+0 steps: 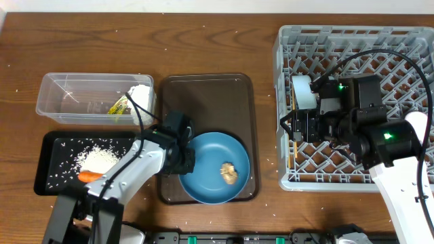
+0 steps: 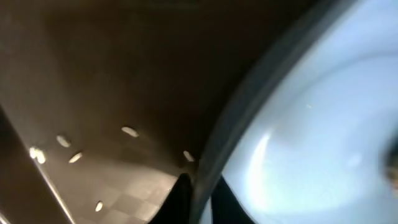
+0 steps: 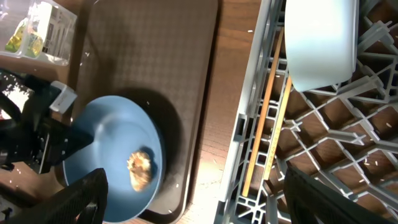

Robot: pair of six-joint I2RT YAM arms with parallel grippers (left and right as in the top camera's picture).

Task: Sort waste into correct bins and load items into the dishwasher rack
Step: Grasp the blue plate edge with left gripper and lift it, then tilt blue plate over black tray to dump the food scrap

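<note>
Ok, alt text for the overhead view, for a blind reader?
The left gripper is shut on the rim of a blue plate, which carries a brown food lump and sits on a dark-brown tray. The right gripper hangs open over a grey rack holding a white bowl. A clear tub holds a packet; a black tray holds rice.

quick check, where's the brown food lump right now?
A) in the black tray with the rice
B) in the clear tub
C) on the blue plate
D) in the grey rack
C: the brown lump sits on the blue plate, which lies on the dark serving tray; the right wrist view shows it on the plate too.
</note>
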